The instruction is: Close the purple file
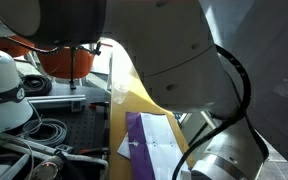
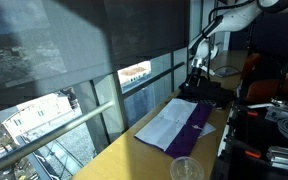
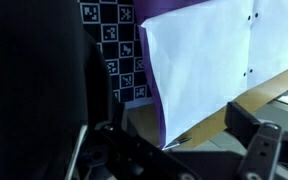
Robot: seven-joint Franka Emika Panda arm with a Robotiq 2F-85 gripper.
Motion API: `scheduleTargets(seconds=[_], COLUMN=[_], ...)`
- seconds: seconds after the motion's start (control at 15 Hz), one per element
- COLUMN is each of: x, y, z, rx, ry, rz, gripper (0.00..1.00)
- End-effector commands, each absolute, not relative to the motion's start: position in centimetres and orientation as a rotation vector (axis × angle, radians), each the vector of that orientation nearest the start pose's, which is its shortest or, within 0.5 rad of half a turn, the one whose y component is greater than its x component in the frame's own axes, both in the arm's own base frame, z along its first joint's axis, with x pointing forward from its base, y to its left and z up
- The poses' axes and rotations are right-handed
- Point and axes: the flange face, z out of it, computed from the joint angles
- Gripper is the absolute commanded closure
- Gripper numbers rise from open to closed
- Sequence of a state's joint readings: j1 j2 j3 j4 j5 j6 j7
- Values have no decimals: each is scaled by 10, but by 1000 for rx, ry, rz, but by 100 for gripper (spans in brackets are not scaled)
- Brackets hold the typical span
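The purple file [image 2: 180, 126] lies open on the yellow tabletop strip [image 2: 134, 150], white sheets up, with purple cover showing along one side. It also shows in an exterior view [image 1: 147, 142], partly behind the arm. In the wrist view the white sheet [image 3: 209, 55] fills the upper right with a purple edge [image 3: 156, 100] on its left; its lower corner points between my fingers. My gripper [image 3: 184, 138] is open and empty, its fingers wide apart on either side of that corner. In an exterior view the gripper [image 2: 196, 74] hangs over the file's far end.
A clear plastic cup [image 2: 186, 168] stands on the yellow strip near the file's close end. A board of black-and-white markers [image 3: 114, 40] lies beside the file. Cables and equipment [image 1: 34, 135] crowd the black bench. Window glass [image 2: 74, 90] runs along the strip.
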State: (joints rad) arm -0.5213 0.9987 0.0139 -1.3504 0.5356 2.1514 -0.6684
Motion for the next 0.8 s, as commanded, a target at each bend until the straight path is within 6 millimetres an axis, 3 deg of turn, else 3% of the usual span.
scheduleTargets(seconds=[0.0, 0.4, 0.73], x=[650, 672, 678], y=[-329, -308, -306], z=[85, 54, 42], rx=[-2621, -2595, -2585], ry=[271, 279, 281], rz=[-107, -83, -45], gripper=[0, 0, 2])
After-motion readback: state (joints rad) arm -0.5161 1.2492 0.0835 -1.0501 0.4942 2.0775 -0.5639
